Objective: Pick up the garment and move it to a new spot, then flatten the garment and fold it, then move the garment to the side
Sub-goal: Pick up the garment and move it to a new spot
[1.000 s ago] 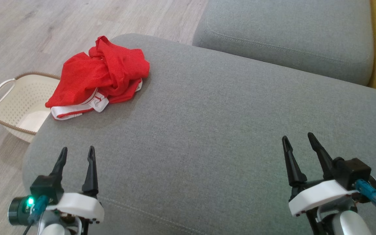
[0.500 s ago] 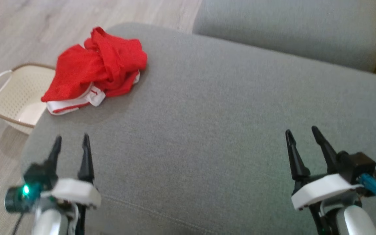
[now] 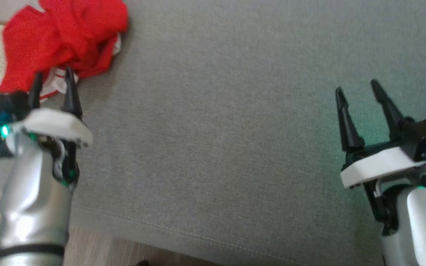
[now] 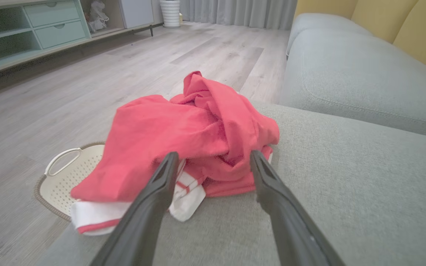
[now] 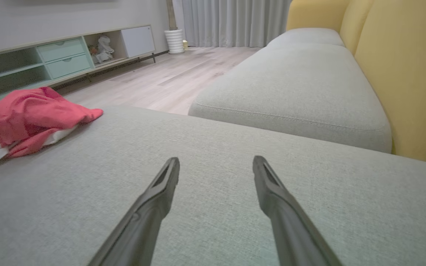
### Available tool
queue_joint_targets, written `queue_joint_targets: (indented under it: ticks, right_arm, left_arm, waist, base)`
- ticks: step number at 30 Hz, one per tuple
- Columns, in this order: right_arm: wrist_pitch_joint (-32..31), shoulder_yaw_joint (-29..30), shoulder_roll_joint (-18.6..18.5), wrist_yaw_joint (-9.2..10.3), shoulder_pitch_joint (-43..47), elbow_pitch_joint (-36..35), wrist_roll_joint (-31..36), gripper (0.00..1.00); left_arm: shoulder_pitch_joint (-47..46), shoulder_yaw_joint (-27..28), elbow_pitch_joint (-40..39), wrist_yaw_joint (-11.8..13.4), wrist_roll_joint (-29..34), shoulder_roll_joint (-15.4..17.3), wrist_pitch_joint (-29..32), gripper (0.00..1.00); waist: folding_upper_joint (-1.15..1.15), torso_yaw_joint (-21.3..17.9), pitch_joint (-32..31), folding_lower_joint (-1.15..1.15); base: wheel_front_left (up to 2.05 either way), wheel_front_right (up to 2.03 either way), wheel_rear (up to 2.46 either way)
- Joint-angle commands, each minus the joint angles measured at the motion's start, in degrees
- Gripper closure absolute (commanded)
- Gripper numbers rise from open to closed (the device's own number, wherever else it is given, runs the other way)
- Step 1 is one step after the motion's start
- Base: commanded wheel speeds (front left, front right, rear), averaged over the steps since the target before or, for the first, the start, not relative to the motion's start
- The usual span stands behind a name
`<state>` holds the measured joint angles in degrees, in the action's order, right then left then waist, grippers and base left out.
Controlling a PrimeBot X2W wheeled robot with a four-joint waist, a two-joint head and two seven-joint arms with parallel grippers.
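Observation:
The garment (image 3: pixel 65 40) is a crumpled red piece with white, red-striped trim, heaped at the far left corner of the grey sofa cushion (image 3: pixel 216 129). It also lies ahead in the left wrist view (image 4: pixel 183 140) and at the left edge of the right wrist view (image 5: pixel 28 114). My left gripper (image 3: pixel 52 79) is open, its fingertips just short of the garment's near white edge, nothing between them. My right gripper (image 3: pixel 357 88) is open over bare cushion at the right, far from the garment.
A cream perforated basket (image 4: pixel 68 177) with a brown rim stands on the wood floor beside the cushion, partly under the garment's overhang. A second grey cushion (image 5: pixel 294 85) and yellow backrest (image 5: pixel 405 74) lie beyond. A low cabinet (image 5: pixel 50 59) lines the far wall.
The head camera has tilted down and forward, shifting the whole picture. My left arm has reached forward, bringing its open fingers close to the garment. The garment itself lies as before.

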<state>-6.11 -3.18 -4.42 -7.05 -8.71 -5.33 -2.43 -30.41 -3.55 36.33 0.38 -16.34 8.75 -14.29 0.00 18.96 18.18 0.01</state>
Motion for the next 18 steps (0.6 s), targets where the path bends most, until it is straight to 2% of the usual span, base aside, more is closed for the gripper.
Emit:
queue_joint_targets:
  ticks: [1, 7, 12, 13, 14, 18]
  right_arm:
    - [-0.31, -1.70, -0.63, -0.44, -2.97, -2.98, 0.54, 0.00]
    - [-0.42, -2.25, -0.85, -0.44, -4.77, -3.41, 0.54, 0.00]
    - [-0.10, -2.35, -0.74, -0.44, -5.72, -3.05, 0.43, 0.00]
    - [-0.03, -2.27, -0.72, -0.44, -5.80, -2.94, 0.42, 0.00]
    - [0.04, -2.19, -0.68, -0.44, -5.89, -2.85, 0.42, 0.00]
    - [0.47, -1.51, -0.44, -0.44, -6.00, -2.42, 0.47, 0.00]
  left_arm:
    - [-6.42, 2.58, 2.54, -0.85, 0.37, 3.21, -0.69, 0.00]
    - [-14.44, 2.85, 11.60, -2.36, 1.12, 4.56, -0.70, 0.00]
    - [-19.79, 3.73, 20.37, -2.29, 0.85, 5.36, -0.70, 0.00]
    - [-20.56, 3.93, 20.99, -2.43, 0.80, 5.56, -0.70, 0.62]
    - [-21.10, 4.10, 21.26, -2.53, 0.85, 5.81, -0.70, 1.00]
    - [-21.32, 4.87, 18.83, -2.15, 1.78, 6.51, -0.70, 1.00]
  waist:
    - [0.00, -3.37, 5.92, -0.01]
    - [0.00, -4.84, 9.11, -0.01]
    - [0.00, -5.51, 10.54, -0.01]
    - [0.00, -5.56, 10.65, -0.01]
    - [0.00, -5.58, 10.73, -0.01]
    - [0.00, -5.27, 10.41, -0.01]
  base:
    - [0.00, 0.00, 0.00]
    - [0.00, 0.00, 0.00]
    - [0.00, 0.00, 0.00]
    - [0.00, 0.00, 0.00]
    - [0.00, 0.00, 0.00]
    - [0.00, 0.00, 0.00]
